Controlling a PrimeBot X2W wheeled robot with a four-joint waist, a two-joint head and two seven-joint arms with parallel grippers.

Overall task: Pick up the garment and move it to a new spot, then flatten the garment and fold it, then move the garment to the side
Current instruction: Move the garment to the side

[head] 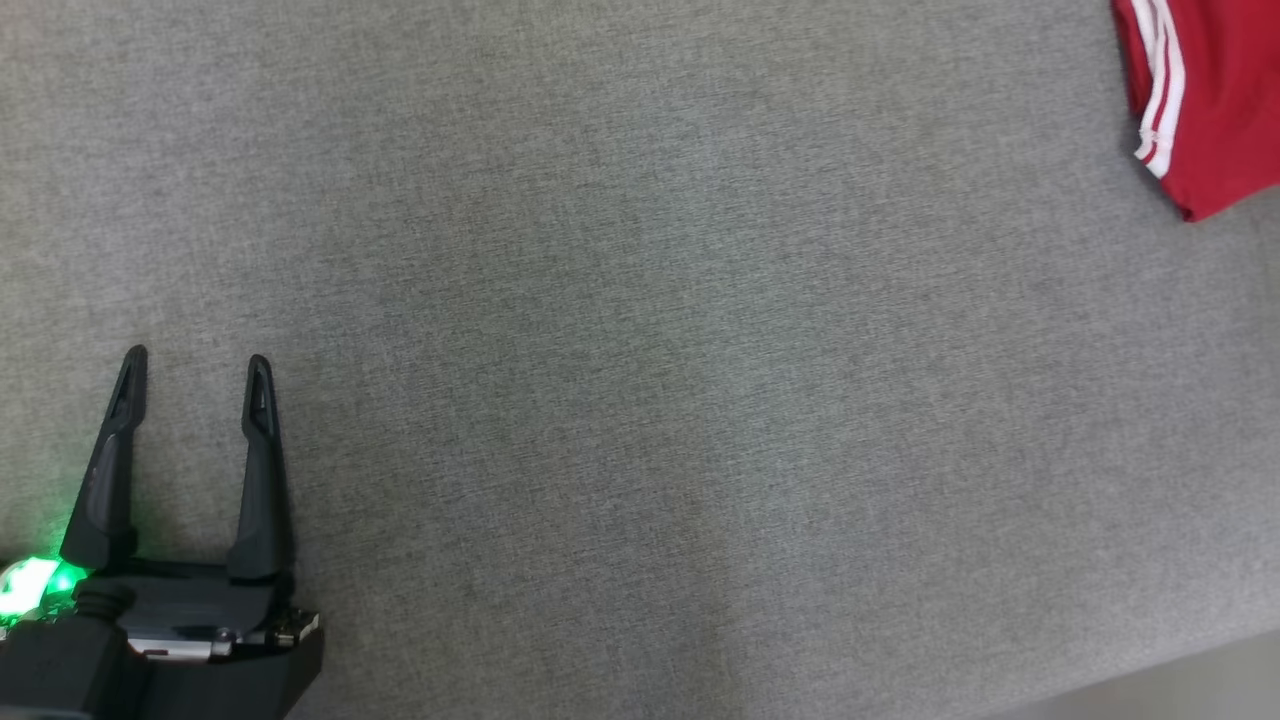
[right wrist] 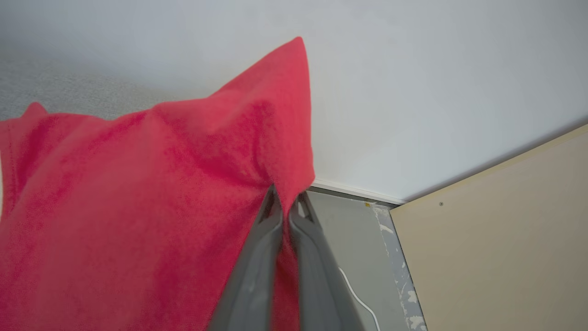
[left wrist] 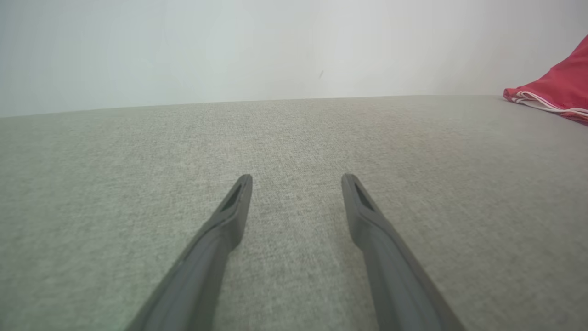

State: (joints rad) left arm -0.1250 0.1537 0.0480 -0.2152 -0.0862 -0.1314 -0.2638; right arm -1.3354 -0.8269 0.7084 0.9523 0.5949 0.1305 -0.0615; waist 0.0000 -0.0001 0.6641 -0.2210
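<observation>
The garment point(head: 1215, 95) is red with white stripes along one edge and shows at the top right corner of the head view, on the grey fabric surface point(head: 640, 360). My left gripper point(head: 198, 375) stands open at the lower left, far from the cloth, with nothing between its fingers. The left wrist view shows that gripper point(left wrist: 297, 181) low over the grey surface and the garment point(left wrist: 558, 89) at the far right edge. In the right wrist view my right gripper point(right wrist: 285, 196) is shut on a fold of the garment point(right wrist: 138, 207), which drapes to its left.
The grey surface's edge runs across the bottom right corner point(head: 1180, 680) of the head view. The right wrist view shows a pale wall point(right wrist: 436, 82), a beige panel point(right wrist: 505, 257), and a grey floor with a thin white cable point(right wrist: 358, 299).
</observation>
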